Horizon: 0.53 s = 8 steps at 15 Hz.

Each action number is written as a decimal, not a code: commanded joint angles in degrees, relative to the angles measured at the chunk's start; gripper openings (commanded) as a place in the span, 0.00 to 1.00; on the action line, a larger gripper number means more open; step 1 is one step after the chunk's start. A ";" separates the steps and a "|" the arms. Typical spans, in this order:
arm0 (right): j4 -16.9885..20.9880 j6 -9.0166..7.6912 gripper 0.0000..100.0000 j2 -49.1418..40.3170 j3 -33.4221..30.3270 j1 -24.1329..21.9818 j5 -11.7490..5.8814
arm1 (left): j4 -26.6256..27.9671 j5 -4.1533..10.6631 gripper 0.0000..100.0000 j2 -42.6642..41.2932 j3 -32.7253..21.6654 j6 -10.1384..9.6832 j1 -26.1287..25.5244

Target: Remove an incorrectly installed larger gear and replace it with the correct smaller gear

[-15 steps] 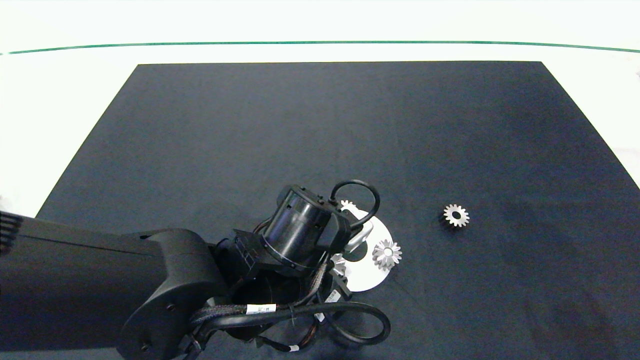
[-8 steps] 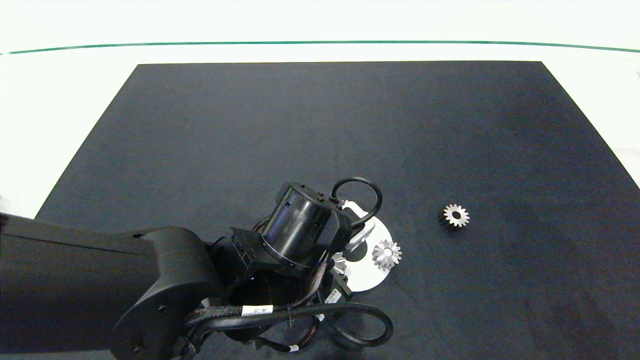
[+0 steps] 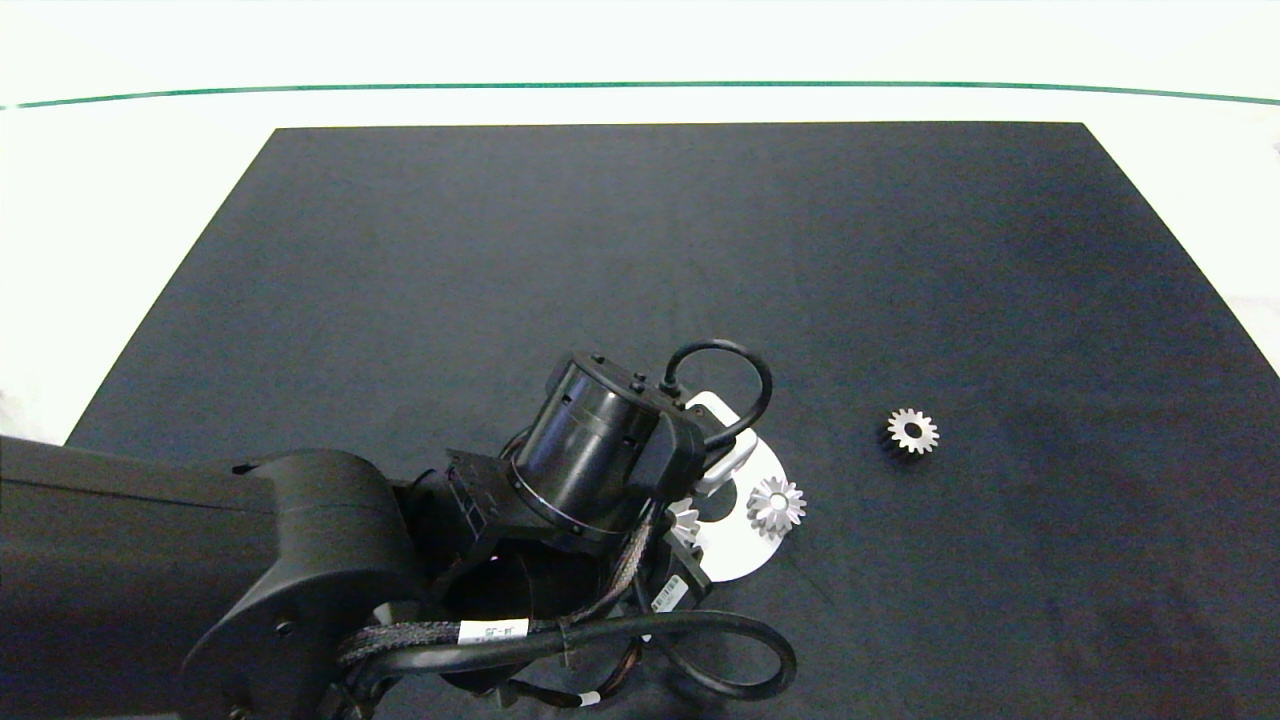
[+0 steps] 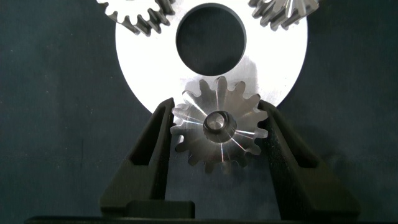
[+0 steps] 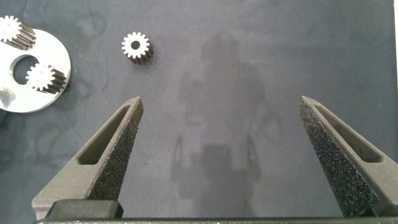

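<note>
The left gripper (image 4: 216, 134) has its two dark fingers (image 4: 152, 149) closed in on the larger gear (image 4: 217, 129), one against the teeth on each side. That gear sits on a peg at the rim of a round silver plate (image 4: 149, 68), just beside the plate's centre hole. The plate lies on the black mat (image 3: 640, 260) near the mat's front edge. Two more gears (image 3: 775, 507) stand on the same plate, close to the one being gripped.

The smaller gear (image 3: 912, 431) lies flat on the mat, well apart from the plate, toward the mat's right edge. The right gripper (image 5: 217, 158) hangs above bare mat with its fingers spread wide and nothing between them.

The step in hand looks like pulling the wrong gear off its peg. The fingers bear on pointed teeth rather than flat faces, so the gear may slip or twist as it rises. If the pull is not straight, the gear could bind on the peg and drag the loose plate along. Its teeth may also catch the neighbouring gears.

White labels are wrapped round the left arm's cables, but their print is too small to read.
</note>
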 commanded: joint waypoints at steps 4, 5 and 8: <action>0.05 -0.03 1.00 0.12 -0.09 -0.06 0.05 | 0.15 0.25 0.25 -3.54 0.42 -0.15 0.69; 0.05 -0.03 1.00 0.12 -0.17 0.02 0.05 | 0.15 0.25 0.25 -3.98 0.51 -0.24 0.95; 0.05 -0.03 1.00 0.29 -0.26 0.02 0.05 | -0.02 0.34 0.25 -6.00 2.00 -0.24 4.29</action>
